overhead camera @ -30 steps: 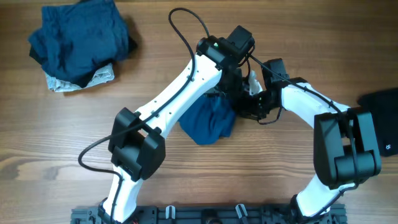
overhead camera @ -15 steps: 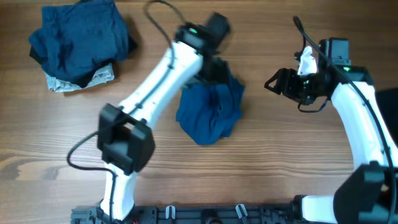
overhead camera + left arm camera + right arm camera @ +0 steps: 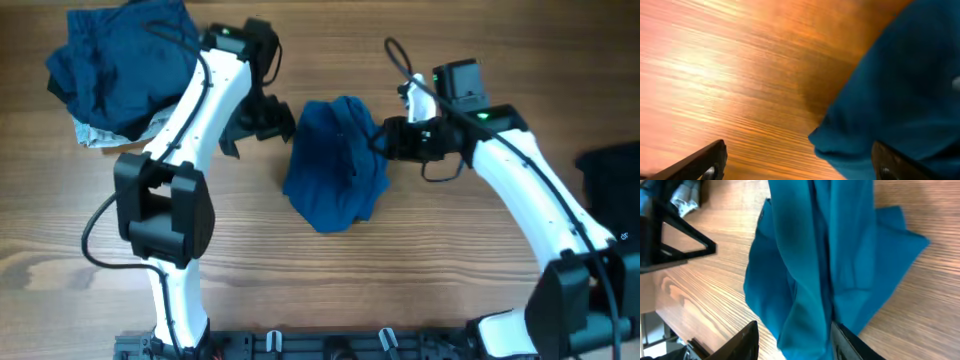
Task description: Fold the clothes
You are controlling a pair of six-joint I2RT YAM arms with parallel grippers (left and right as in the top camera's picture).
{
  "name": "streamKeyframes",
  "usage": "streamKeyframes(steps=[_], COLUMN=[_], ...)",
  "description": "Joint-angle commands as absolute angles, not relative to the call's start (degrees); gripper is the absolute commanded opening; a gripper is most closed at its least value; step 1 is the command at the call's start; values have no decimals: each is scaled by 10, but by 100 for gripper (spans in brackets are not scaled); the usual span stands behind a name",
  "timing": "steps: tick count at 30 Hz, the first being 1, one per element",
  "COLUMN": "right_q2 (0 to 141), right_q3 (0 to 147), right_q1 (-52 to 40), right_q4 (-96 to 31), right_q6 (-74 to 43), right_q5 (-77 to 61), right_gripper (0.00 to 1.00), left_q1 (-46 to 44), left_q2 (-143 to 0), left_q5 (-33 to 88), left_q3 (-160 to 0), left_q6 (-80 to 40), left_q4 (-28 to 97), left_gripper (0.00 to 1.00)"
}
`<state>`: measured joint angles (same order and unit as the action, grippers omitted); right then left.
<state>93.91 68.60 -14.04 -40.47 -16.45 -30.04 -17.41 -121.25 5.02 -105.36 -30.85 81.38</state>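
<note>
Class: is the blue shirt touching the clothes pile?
Apart. The overhead view shows bare table between the shirt and the pile.

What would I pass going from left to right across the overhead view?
pile of dark blue clothes → left gripper → blue shirt → right gripper → black garment

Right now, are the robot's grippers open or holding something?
Left gripper: open, holding nothing, beside the blue shirt.
Right gripper: part open, holding nothing, above the right edge of the blue shirt.
</note>
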Motion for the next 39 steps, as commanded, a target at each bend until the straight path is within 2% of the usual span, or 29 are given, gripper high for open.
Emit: streamKeyframes(steps=[1,7,16,17,20,22,27,34,39], right_q2=[984,1036,1037,1037,1037,1037,1029,949,926], right_q3=[681,681,681,681,681,681,683,685,683], right_q1=[-166,-175,-173,-173,-173,-173,-173,-173,-173], right_q4=[-389,-379,-383,-383,-386,-386,-393,-493,-521], right_q6=[-196,-195,-195,-196,-196,-209,-233,-302,-302], right_q5=[-280,-280,-223,-225,-229,-228,-223,-61,-64], right_gripper=[45,45,44,41,23,4,4,4,4], left_q1=[-191,-216,-221,-221,-222,-222,-224,-224,-224], left_q2=[-1198,-1198,-1198,-1198,-1198,-1198,-1198,-1206,-1212], left_q5=[98,105,105,105,111,113,113,113,113], left_q3=[-1000,-985,-985,-985,-985,-985,-985,-985,-985], left_q6=[-287,-287,-287,-287,-287,-287,-287,-287,-287], left_q4=[785,762,754,751,731,717,711,698,697], left_gripper=[92,92,93,93,93,92,92,92,93])
